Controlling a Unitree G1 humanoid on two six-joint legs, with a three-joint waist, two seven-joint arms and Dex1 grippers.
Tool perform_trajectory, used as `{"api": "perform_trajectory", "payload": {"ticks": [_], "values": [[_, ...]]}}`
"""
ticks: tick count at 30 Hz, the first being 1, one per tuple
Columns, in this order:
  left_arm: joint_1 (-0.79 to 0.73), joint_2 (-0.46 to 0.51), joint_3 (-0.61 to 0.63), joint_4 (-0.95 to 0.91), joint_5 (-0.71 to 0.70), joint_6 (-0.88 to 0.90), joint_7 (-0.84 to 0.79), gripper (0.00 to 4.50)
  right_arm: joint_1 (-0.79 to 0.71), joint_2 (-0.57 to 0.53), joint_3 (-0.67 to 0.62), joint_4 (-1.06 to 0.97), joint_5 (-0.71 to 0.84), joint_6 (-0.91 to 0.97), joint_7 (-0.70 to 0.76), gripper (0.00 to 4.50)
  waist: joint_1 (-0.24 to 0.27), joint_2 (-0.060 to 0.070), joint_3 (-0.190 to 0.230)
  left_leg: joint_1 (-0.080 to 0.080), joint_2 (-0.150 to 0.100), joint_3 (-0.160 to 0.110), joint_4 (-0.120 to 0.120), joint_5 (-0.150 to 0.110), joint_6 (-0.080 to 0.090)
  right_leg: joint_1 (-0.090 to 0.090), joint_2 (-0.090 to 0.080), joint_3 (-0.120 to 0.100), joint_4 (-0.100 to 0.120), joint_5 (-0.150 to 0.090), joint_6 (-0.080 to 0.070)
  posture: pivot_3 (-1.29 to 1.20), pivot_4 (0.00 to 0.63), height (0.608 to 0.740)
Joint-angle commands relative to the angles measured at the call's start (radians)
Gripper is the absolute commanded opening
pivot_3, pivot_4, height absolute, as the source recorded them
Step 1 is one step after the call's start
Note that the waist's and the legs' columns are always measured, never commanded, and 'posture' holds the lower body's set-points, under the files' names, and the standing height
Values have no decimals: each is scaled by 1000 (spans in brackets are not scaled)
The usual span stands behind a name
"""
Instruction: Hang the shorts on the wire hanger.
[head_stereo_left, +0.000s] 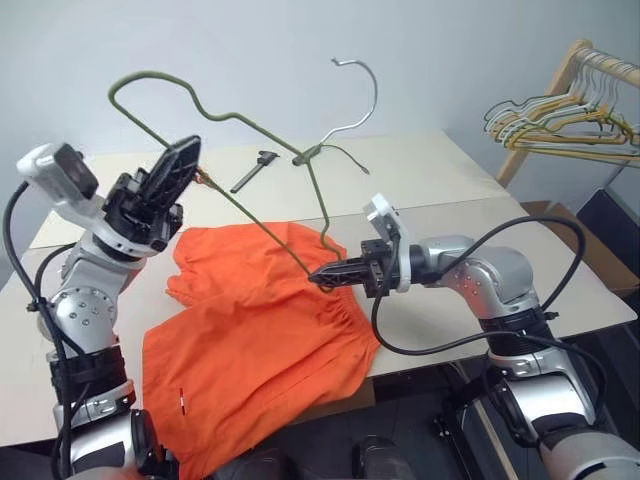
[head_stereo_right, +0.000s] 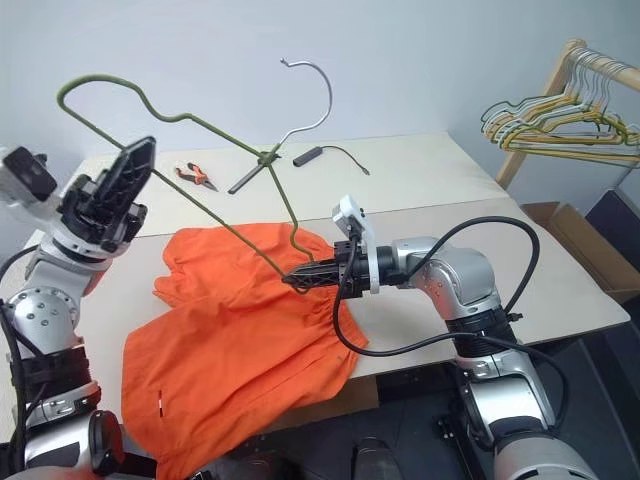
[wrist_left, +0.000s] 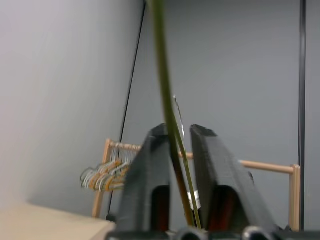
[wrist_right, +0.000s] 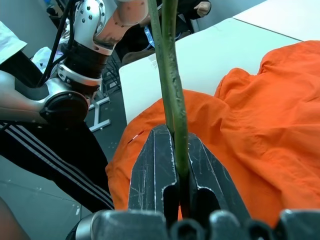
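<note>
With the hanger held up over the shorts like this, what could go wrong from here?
The left gripper stands slightly parted around the wire hanger, so the raised hanger hangs mostly on the right gripper, shut on its lower corner; it could swing or twist there. That corner sits right at the waistband of the shorts, which lie flat, so the wire may snag or drag the fabric.

Shorts (head_stereo_left: 255, 345) on table (head_stereo_left: 440, 170), hanger (head_stereo_left: 215, 115) prob. above.

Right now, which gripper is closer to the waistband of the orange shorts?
Right. The right gripper sits at the shorts' gathered waistband, shut on the wire hanger there. The left gripper is raised above the table, apart from the shorts, with the hanger's wire between its fingers.
</note>
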Motion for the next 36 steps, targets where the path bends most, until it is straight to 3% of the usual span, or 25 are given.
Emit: {"api": "perform_trajectory", "payload": {"ticks": [1, 5, 9, 11, 14, 17, 23, 29, 36], "values": [[21, 29, -52, -14, 73, 13, 18, 1986, -31, 7, -100, -7, 53, 9, -37, 0, -1, 0, 0, 0, 0, 0, 0, 0, 0, 0, 0, 0, 0, 0, 0, -141, 0, 740], [69, 102, -115, -23, 230, -3, 52, 3302, -6, -32, -176, -7, 94, 52, -60, 0, -2, 0, 0, 0, 0, 0, 0, 0, -1, -1, 0, 0, 0, 0, 0, -158, 0, 740], [119, 210, -182, -51, 410, -59, 49, 4490, 63, -140, -223, -26, 122, 134, -61, 0, 0, 0, 0, -2, 0, 0, -1, -2, -1, -2, 0, 0, -1, 0, 0, -158, 0, 740], [160, 267, -221, -74, 504, -113, 22, 4490, 126, -244, -225, -38, 127, 201, -34, 0, 1, 1, 0, -3, 0, 0, -1, -5, 1, -3, -1, 0, -2, 0, 0, -158, 0, 740], [210, 305, -240, -135, 531, -143, -27, 4490, 235, -394, -234, -81, 151, 269, 9, 0, 2, 1, -1, -6, 0, 0, -1, -5, 1, -6, -4, 0, -3, 0, 0, -164, 0, 740], [241, 320, -262, -176, 550, -153, -57, 4490, 304, -489, -214, -118, 151, 350, -14, 0, -2, 3, -2, -11, 0, 2, -1, -5, 1, -12, -11, 1, -2, 0, 0, -175, 0, 740], [278, 322, -314, -198, 600, -172, -89, 4490, 357, -630, -130, 26, 210, 536, 127, 0, -5, 6, -4, -7, 1, 2, -1, -5, 8, -8, -7, 0, -2, 0, 0, -178, 0, 740], [264, 310, -311, -249, 574, -148, -94, 4490, 307, -665, 19, 183, 114, 491, 190, 0, -4, 6, -4, -3, 2, 2, 1, -5, 9, -2, -2, 0, -4, -1, 0, -172, 0, 740], [272, 312, -301, -271, 568, -151, -91, 4490, 248, -638, 75, 245, 72, 466, 221, 0, -1, 7, -4, -3, 2, 2, 3, -5, 9, -1, -1, 1, -3, 0, 1, -160, 0, 740]]}}
